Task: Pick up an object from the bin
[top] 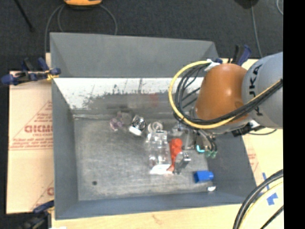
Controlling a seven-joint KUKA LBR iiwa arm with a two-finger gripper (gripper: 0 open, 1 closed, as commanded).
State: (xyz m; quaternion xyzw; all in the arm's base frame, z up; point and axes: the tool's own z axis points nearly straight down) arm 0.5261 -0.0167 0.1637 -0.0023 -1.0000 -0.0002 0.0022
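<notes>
Beneath gripper [182,158]: orange-red piece [175,148], touching the clear plastic heap [156,146] just beyond it.
Gripper state: cannot tell how open, or whether anything is held.
Risk: crowded neighbours likely snag; the piece may slip.

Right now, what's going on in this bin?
The arm reaches in from the right, its hand low in the bin, right of middle, at a small orange thing beside a heap of clear pieces. Whether it grips the thing can't be told. A blue block lies nearby, untouched.
</notes>
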